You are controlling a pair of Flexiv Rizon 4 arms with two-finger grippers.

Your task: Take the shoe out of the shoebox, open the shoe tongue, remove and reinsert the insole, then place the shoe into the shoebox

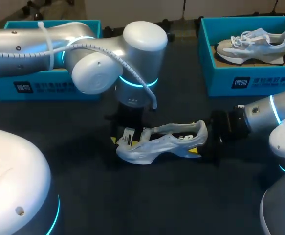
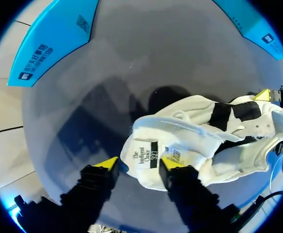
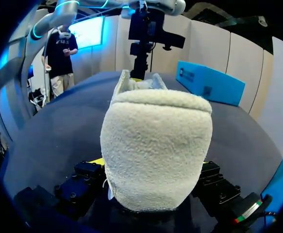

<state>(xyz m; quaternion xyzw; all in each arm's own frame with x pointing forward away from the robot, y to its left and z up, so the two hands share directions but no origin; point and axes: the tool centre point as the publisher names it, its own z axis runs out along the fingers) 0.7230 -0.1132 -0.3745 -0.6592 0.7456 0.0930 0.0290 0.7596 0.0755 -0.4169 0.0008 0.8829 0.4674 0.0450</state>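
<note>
The dark table [image 1: 181,196] carries a white shoe [image 1: 162,142] near its centre, toe toward 9 o'clock and heel toward 3 o'clock. A teal shoebox [image 1: 44,85] stands at 11 o'clock and a second shoebox [image 1: 250,81] at 1 o'clock, both well apart from the shoe

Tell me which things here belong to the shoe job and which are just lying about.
In the job: white shoe, left gripper, right gripper, left shoebox, probably.
Lying about: right shoebox, grey sneaker inside it.
</note>
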